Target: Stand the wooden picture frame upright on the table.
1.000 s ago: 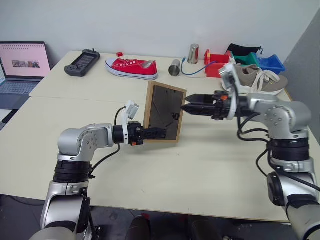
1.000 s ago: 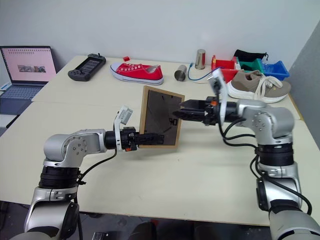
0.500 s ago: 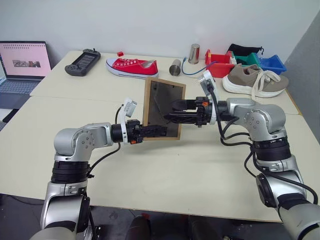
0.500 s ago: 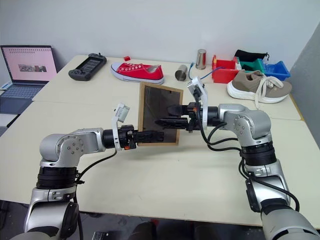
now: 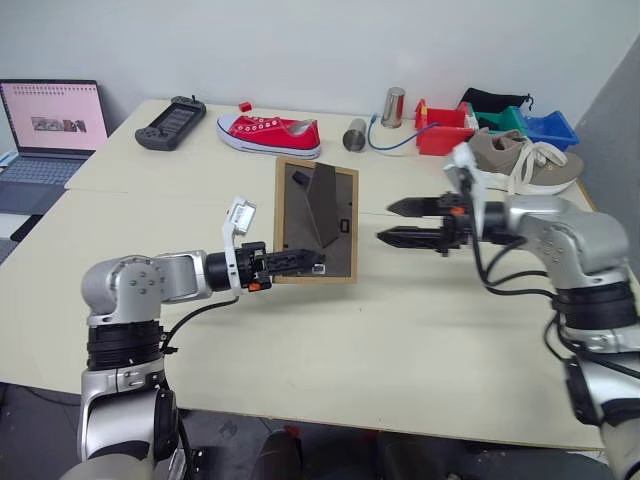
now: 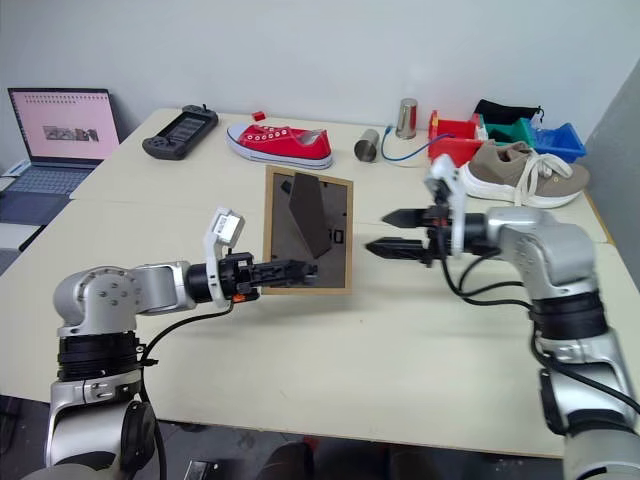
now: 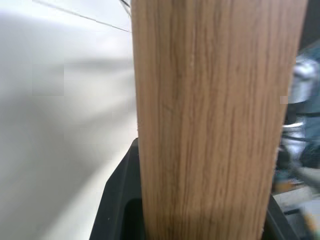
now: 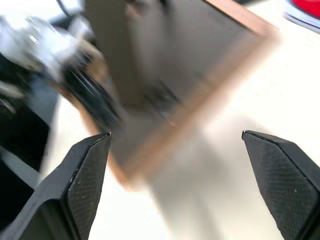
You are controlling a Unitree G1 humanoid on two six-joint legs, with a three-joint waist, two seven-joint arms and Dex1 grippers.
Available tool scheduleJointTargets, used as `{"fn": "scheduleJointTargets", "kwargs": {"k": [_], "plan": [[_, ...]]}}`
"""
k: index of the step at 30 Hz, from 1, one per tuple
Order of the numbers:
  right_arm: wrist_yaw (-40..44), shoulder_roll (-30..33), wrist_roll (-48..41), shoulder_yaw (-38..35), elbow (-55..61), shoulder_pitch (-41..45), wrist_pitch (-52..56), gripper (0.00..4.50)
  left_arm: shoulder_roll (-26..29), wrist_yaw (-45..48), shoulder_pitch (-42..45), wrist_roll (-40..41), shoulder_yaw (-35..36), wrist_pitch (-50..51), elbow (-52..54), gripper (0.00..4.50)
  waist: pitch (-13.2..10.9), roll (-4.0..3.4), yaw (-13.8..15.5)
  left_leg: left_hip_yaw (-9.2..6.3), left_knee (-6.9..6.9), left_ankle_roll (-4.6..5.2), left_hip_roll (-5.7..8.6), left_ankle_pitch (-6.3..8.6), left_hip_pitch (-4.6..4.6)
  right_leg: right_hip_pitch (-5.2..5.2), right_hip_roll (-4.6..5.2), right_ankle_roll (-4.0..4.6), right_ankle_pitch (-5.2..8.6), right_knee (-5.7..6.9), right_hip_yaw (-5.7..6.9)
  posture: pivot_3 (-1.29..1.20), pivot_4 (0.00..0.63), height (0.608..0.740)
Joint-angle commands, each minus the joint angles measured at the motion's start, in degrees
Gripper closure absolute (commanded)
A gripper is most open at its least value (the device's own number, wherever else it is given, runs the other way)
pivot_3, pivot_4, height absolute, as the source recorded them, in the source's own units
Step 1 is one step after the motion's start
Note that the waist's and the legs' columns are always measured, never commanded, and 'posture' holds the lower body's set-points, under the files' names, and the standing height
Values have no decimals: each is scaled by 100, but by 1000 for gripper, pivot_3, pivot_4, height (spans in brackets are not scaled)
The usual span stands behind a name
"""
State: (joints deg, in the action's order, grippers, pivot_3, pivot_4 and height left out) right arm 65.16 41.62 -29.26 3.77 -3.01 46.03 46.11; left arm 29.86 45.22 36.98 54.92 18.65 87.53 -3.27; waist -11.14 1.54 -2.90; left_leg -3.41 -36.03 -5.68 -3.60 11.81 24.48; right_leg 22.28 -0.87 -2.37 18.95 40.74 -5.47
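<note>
The left pincer (image 5: 300, 262) is clenched low on the left edge of the wooden picture frame (image 5: 316, 222), which stands near upright at the middle of the pale counter (image 5: 330, 340), its dark back panel and fold-out stand facing the camera. Just beside it, the right pincer (image 5: 395, 221) hangs with fingers spread wide, grasping nothing. Farther back lie a red sneaker (image 5: 268, 134), a laptop (image 5: 45, 130) and coloured bins (image 5: 500, 125).

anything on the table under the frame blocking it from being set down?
Nothing visible. The wooden picture frame is gripped low on its left edge by the left hand, and the table around and below it is bare. The open right hand is beside it, apart.
</note>
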Motion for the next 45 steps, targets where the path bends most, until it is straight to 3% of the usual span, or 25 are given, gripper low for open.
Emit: {"fn": "scheduleJointTargets", "kwargs": {"k": [1,6,11,14,19,24,30,33,41,45], "plan": [[430,509,731,182,158,-410,-1470,77,76,-466,-155,1132,394,497,-228,3416,0,1,-9,1,0,0,-1,1,0,0,0,0,0,-1,1,0,150,740],[-612,-63,2541,478,-749,-837,-6090,77,306,-1689,-429,3183,-16,497,-939,3416,-2,4,-140,6,-2,1,-8,0,-13,-1,-2,-1,1,11,-5,0,150,740],[-1342,-634,3171,578,-1762,-565,-8251,77,564,-3194,-864,5671,-944,-264,-839,3416,-2,4,-171,6,-6,-1,-8,-1,-19,-8,3,-2,-1,20,-6,0,150,740],[-1770,-817,3728,749,-2293,-342,-9932,77,537,-3323,-996,5808,-986,-472,-686,3416,-2,4,-154,8,-5,-4,-2,-3,-21,-9,11,-1,-2,22,-5,0,150,740],[-2450,-1169,4137,778,-3030,95,-11387,77,311,-3590,-1157,5808,-923,-754,-468,3416,-2,4,-149,8,-3,-24,-2,-15,-48,-32,8,0,-2,19,-5,0,150,740],[-2869,-1348,4797,967,-3461,363,-12216,77,164,-3709,-1416,5808,-929,-900,-118,3416,-2,4,-142,8,-4,-24,0,-15,-67,-54,9,0,-2,11,-8,0,150,740],[-3723,-1629,5808,1003,-4087,771,-12324,77,-58,-3838,-1617,5808,-1016,-1147,353,3416,-2,4,-149,8,-4,-26,-1,-16,-71,-56,7,0,-2,13,-8,0,150,740],[-4218,-1596,6245,1010,-4286,971,-12293,510,-22,-3858,-1715,5808,-1028,-1176,419,3416,-1,4,-131,7,-5,-27,2,-16,-71,-58,9,0,-2,13,-8,0,150,740],[-5357,-1410,7120,1159,-4331,1128,-12319,2416,-10,-3925,-1815,5808,-1128,-1326,624,3416,-1,5,-121,8,-3,-27,3,-16,-70,-57,9,0,-2,12,-11,0,150,740],[-5676,-1362,7302,1259,-4283,1143,-12301,2603,-47,-3978,-1840,5808,-1154,-1376,623,3416,-1,5,-123,7,-3,-26,4,-16,-71,-58,9,0,-2,12,-11,0,150,740]]}}
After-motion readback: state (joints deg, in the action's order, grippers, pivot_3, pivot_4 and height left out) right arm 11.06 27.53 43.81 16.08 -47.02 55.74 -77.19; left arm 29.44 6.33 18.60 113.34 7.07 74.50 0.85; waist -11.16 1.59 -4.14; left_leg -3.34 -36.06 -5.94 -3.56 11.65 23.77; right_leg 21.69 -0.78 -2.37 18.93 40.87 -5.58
